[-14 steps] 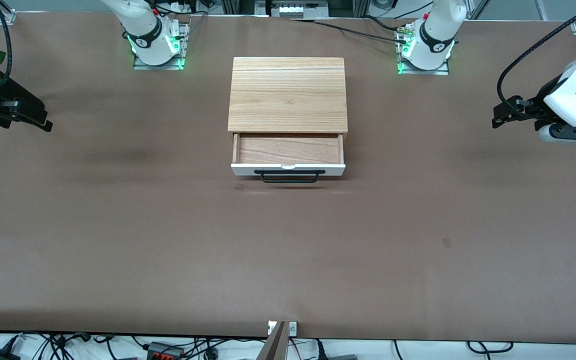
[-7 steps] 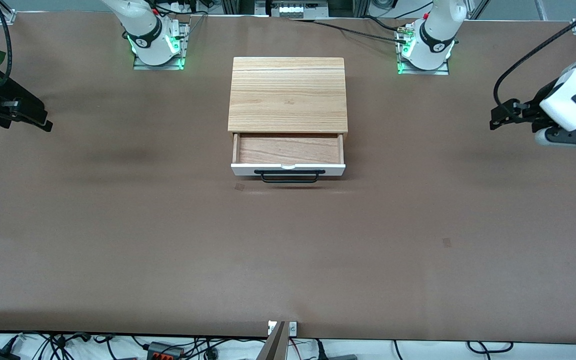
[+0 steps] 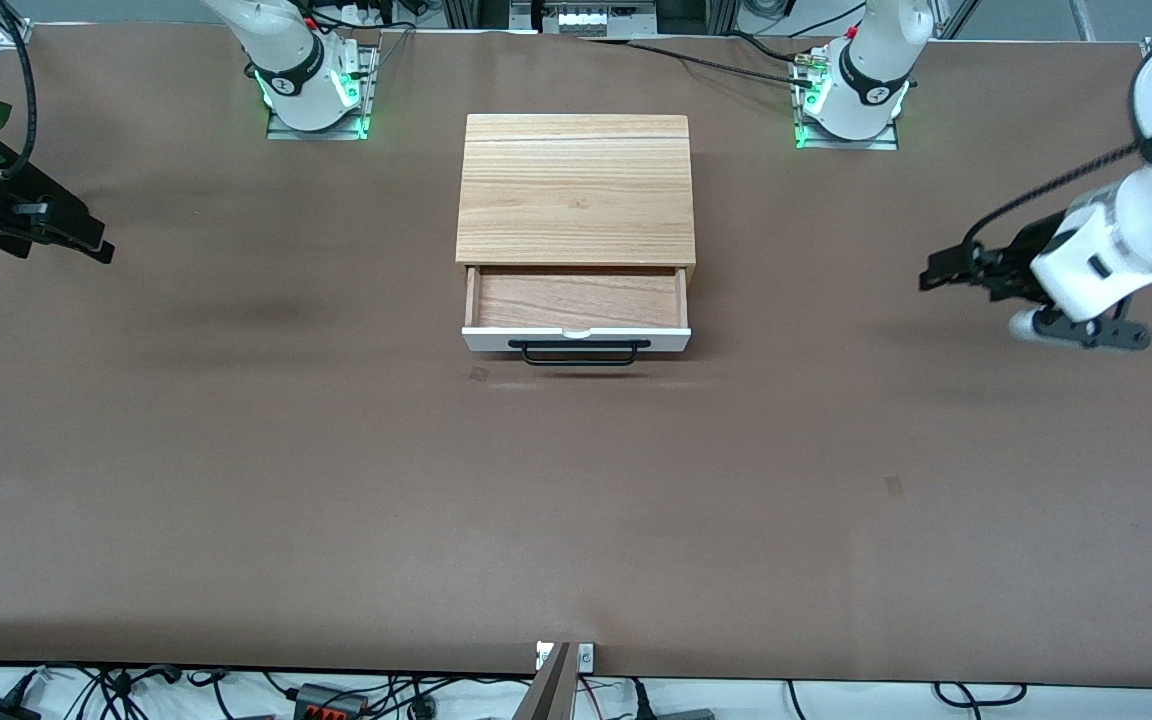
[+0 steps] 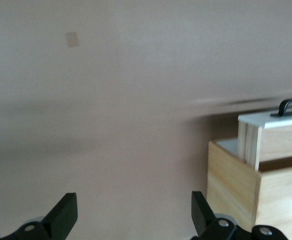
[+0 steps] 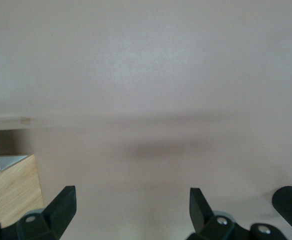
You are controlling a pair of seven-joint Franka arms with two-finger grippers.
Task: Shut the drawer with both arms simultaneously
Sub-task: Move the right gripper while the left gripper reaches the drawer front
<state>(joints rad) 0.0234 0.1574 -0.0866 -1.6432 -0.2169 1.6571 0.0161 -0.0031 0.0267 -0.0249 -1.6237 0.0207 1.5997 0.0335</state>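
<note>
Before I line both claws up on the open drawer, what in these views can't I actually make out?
- Drawer front panel: the front view looks down on it, showing only its top edge and handle.
- Drawer in the left wrist view: cut off by the frame edge, motion-blurred.
- Right wrist view: only a cabinet corner at the edge.
- Right claw: its arm is cut off by the front view's edge.
- Left claw: open, empty, over bare table.

You are looking at a wide counter (image 3: 336, 480) covered in plain brown, matte material. A small light-wood cabinet (image 3: 576, 190) sits directly on it, midway between the two arm bases, with its shallow drawer (image 3: 576, 310) pulled open toward the front camera. Two small, darker square marks show on the surface, one just beside the drawer front (image 3: 479, 374) and one well apart from it, nearer the camera toward the left arm's end (image 3: 893, 485).
</note>
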